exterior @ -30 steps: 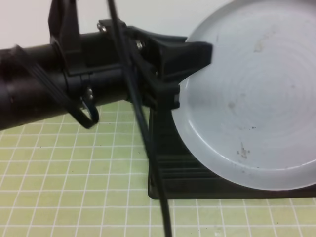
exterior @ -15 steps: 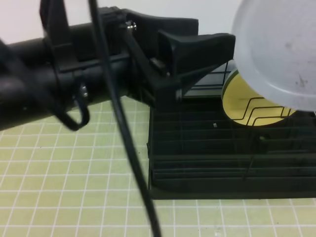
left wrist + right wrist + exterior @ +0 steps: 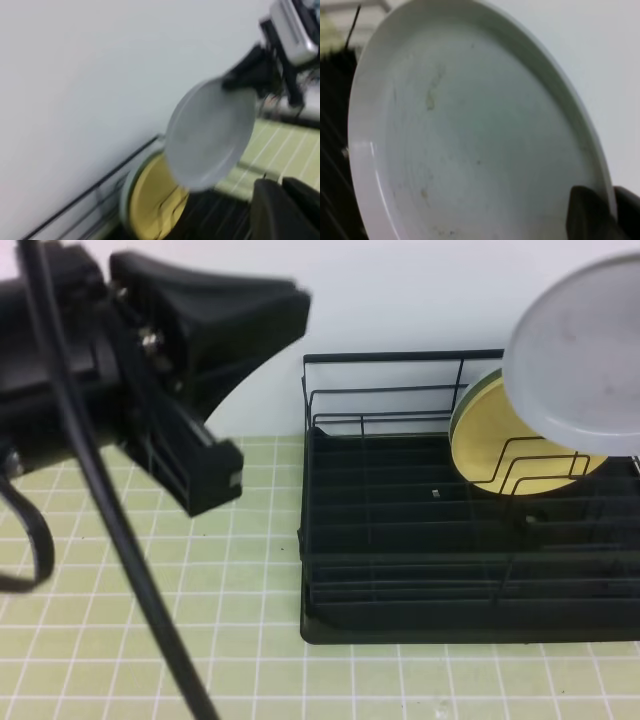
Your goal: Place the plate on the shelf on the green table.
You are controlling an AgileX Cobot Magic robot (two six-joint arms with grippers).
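Above the shelf [image 3: 470, 540], the plate [image 3: 575, 370] hung in the air, pinched at its rim by my right gripper [image 3: 600, 212], whose jaws were pressed onto the rim at the lower right of the wrist view. A second earlier that plate had filled the right half of the high view, with my left gripper [image 3: 215, 390] closed on its left edge; by this moment the left gripper had let go and drawn back to the left, well apart from the plate. Whether its jaws stood spread or together, I could not tell from the frames. With the plate lifted higher and farther right, the yellow plate [image 3: 500, 455] showed standing upright between the wire dividers at the back right of the shelf, a pale green plate [image 3: 131, 180] just behind it. Below the jaws, the shelf sat on the green table [image 3: 150, 620]. I could read no brand, label or writing anywhere.
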